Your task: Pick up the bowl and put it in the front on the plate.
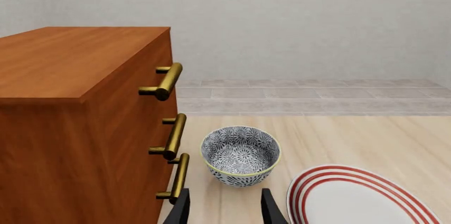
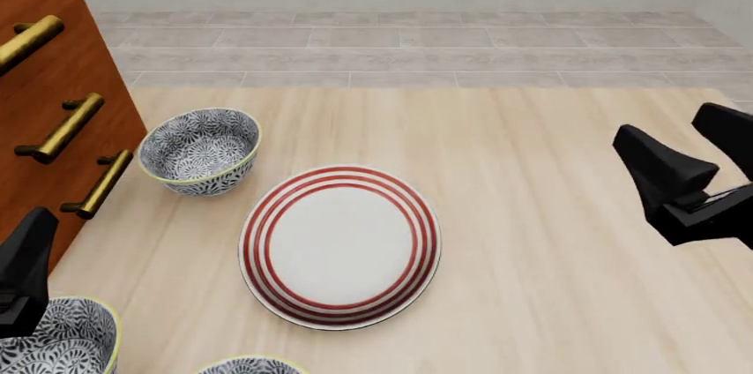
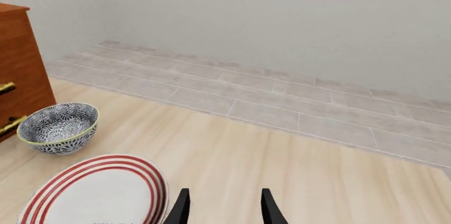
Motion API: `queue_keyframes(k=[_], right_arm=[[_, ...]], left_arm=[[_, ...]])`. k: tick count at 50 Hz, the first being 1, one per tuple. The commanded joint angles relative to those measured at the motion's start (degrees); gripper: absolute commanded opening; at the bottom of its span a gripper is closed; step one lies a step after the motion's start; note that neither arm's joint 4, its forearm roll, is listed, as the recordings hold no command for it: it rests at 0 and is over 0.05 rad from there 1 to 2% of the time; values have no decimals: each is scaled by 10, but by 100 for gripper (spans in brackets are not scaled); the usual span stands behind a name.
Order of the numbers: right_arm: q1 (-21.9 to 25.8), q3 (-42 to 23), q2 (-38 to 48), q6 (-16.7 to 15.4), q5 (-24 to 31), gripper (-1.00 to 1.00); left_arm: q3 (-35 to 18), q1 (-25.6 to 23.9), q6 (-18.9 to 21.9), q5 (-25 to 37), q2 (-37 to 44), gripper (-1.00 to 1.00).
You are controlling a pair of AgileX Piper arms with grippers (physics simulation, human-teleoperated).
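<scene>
A blue-and-white floral bowl with a yellow-green rim stands upright beside the wooden cabinet, also seen in the left wrist view and the right wrist view. The white plate with red rings lies flat mid-table, just right of that bowl. A second like bowl sits at the near left corner and a third peeks in at the near edge. My left gripper is open, short of the far bowl, and shows near the corner bowl. My right gripper hangs open at the right, holding nothing.
A brown wooden cabinet with three brass handles stands along the left, close against the far bowl. Bare light wood tabletop stretches between the plate and the right gripper. A tiled strip and a pale wall lie beyond the table.
</scene>
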Motion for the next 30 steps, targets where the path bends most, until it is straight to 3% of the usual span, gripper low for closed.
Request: queue_keyframes(k=[1,3,6,9,14,16,30], right_arm=[[89,-76,126,-22,-6,100],[96,-88,140,-2,-1,100],[117,-103,170,-23,-6,100],[140,-134,198,-2,8,100],[165,-175,231,4,20,100],[175,-182,242,-14,17,100],[236,-256,362,-25,20,100]], left_arm=[[0,0,0,0,0,100],[0,0,0,0,0,100],[0,0,0,0,0,100],[0,0,0,0,0,100],[0,0,0,0,0,100],[0,0,0,0,0,100],[0,0,0,0,0,100]])
